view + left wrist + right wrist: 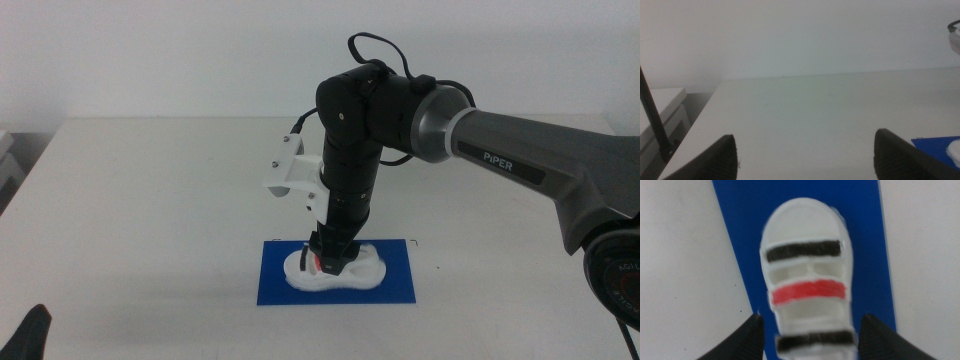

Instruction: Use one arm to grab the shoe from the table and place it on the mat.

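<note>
The shoe (335, 271) lies on the mat (275, 280), the right tool (330, 262) spread astride its chunky, likely light and stiff sole, best gripped across the sides.

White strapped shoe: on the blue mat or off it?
On. The white chunky-soled shoe lies upright on the flat deep-blue mat, blue showing along both sides; the right end effector is directly over it.

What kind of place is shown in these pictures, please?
Probably a robotics lab or test bench. A plain white table stands against a bare wall, a PiPER arm reaches over it, and its right pincer is at a small shoe on a blue mat.
</note>
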Controlling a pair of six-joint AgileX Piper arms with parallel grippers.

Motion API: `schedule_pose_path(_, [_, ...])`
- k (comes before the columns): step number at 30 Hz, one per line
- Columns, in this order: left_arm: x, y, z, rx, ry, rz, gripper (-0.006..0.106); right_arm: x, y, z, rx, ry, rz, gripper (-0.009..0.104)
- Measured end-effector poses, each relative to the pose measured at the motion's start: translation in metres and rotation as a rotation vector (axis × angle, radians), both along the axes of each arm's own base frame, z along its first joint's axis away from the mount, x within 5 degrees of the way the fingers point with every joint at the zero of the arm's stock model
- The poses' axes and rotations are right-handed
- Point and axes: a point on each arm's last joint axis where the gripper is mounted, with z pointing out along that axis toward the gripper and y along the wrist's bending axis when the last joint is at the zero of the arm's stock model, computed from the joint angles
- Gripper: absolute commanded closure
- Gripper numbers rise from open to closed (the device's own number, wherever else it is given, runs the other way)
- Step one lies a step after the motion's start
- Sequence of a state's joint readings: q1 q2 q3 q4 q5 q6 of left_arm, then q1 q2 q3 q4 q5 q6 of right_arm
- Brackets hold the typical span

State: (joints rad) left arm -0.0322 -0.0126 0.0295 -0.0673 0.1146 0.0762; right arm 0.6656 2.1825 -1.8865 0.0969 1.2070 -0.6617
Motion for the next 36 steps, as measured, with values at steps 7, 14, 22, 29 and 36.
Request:
schedule_pose_path(7, [0.0, 0.0, 0.0, 0.0, 0.0, 0.0, 0.007, 0.0, -0.004, 0.011, 0.014, -0.018, -0.006, 0.038])
schedule_pose_path(14, [0.0, 0.0, 0.0, 0.0, 0.0, 0.0, 0.007, -0.006, -0.044, 0.099, 0.145, -0.156, -0.166, 0.038])
schedule_pose_path(22, [0.0, 0.0, 0.0, 0.0, 0.0, 0.0, 0.007, -0.041, -0.116, 0.179, 0.336, -0.279, -0.531, 0.038])
schedule_pose_path(29, [0.0, 0.0, 0.0, 0.0, 0.0, 0.0, 0.007, -0.111, -0.199, 0.197, 0.495, -0.48, -0.744, 0.038])
schedule_pose_path(36, [0.0, 0.0, 0.0, 0.0, 0.0, 0.0, 0.007, -0.184, -0.246, 0.165, 0.599, -0.659, -0.854, 0.023])
